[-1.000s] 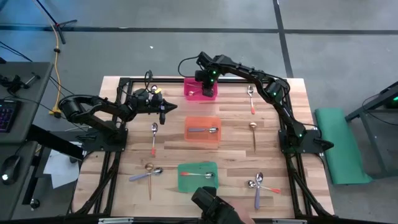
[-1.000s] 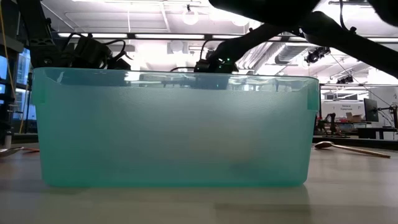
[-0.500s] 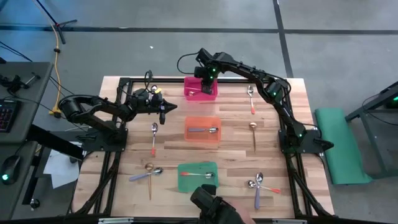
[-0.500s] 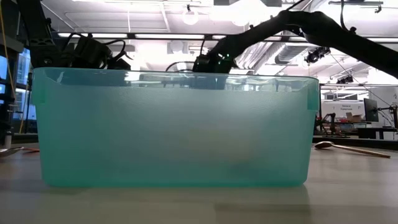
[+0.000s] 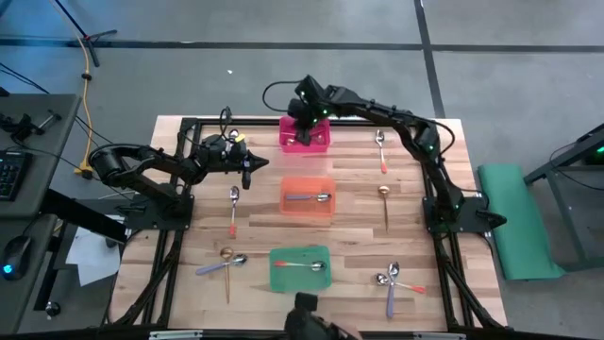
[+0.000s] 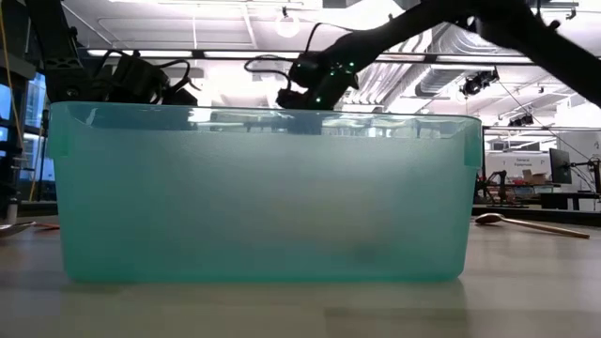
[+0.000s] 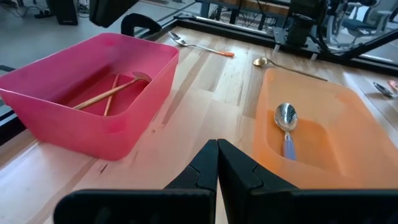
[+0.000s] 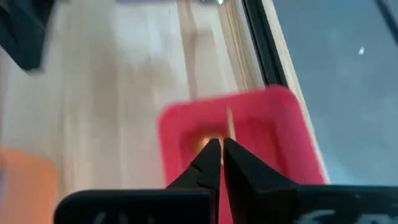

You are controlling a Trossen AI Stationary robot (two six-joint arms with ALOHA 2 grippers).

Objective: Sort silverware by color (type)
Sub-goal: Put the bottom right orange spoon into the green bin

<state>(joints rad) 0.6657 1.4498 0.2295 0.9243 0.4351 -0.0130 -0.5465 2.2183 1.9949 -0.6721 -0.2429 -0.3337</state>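
My right gripper (image 5: 304, 121) hangs shut over the pink bin (image 5: 311, 144) at the table's far edge, holding nothing that I can see. In the right wrist view its fingertips (image 8: 216, 150) point down at a gold spoon (image 8: 228, 122) lying in that bin. The left wrist view shows two gold spoons (image 7: 113, 92) on the pink bin's floor. My left gripper (image 5: 253, 162) waits shut above the table, left of the orange bin (image 5: 294, 210). A purple-handled spoon (image 5: 310, 197) lies in the orange bin. Another spoon (image 5: 304, 266) lies in the green bin (image 5: 283, 280).
Loose spoons lie flat on the table: orange-handled ones (image 5: 233, 210) (image 5: 381, 151), a gold one (image 5: 385, 204), a gold and purple pair (image 5: 226, 264) near left, and a purple and orange pair (image 5: 393, 280) near right. The green bin (image 6: 263, 197) fills the low view.
My right gripper has risen above the pink bin and swung toward the table's left and far edge, turning as it went. Its fingers opened and have just shut again. My left arm has kept still.
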